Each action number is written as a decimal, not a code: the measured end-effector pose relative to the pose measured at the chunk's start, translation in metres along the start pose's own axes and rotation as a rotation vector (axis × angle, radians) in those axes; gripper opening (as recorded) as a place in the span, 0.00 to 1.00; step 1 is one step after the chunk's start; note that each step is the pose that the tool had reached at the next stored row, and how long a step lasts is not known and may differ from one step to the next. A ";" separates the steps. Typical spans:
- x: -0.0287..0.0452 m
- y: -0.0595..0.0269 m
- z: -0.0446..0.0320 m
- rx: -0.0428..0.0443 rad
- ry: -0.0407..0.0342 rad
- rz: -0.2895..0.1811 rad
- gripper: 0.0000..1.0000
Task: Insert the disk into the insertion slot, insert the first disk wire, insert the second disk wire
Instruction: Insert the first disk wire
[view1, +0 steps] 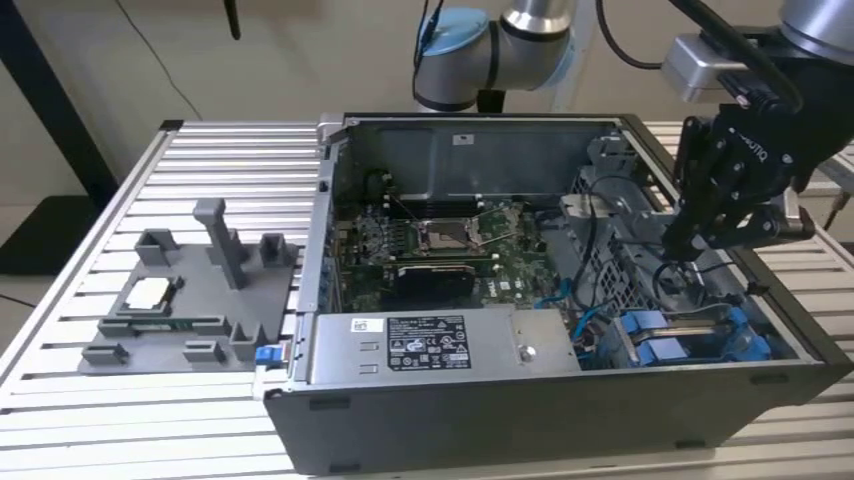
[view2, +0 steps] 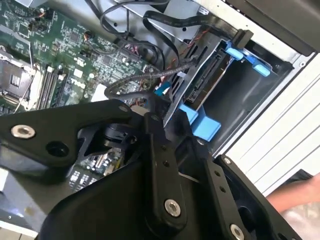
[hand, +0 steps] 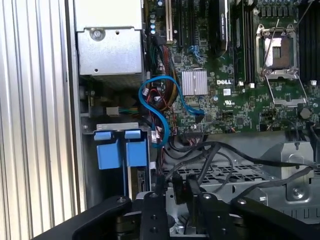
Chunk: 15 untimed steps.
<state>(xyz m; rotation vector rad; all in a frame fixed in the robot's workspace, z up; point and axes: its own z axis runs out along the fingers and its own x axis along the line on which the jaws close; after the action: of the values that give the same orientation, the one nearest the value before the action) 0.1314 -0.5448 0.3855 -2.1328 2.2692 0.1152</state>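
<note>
flat grey disk in blue plastic carrier

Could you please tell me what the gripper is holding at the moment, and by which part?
The gripper appears to hold a black wire by its connector end, inside the open computer case; the contact itself is partly hidden.

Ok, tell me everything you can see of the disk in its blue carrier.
The disk is a flat silver-grey slab, seen edge-on in the second wrist view, clipped in a bright blue plastic carrier. It sits in the drive bay beside the green motherboard. Black cables run close past its connector edge; whether any is plugged in cannot be told.
</note>
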 end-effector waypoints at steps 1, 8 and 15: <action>0.0000 0.0000 0.0000 0.0000 -0.0001 0.000 0.25; 0.0015 -0.0043 0.0052 0.0000 0.0006 0.000 0.19; 0.0034 -0.0074 0.0120 0.0003 0.0052 0.000 0.19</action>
<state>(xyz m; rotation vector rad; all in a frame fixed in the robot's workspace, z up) 0.1382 -0.5479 0.3730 -2.1353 2.2721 0.1095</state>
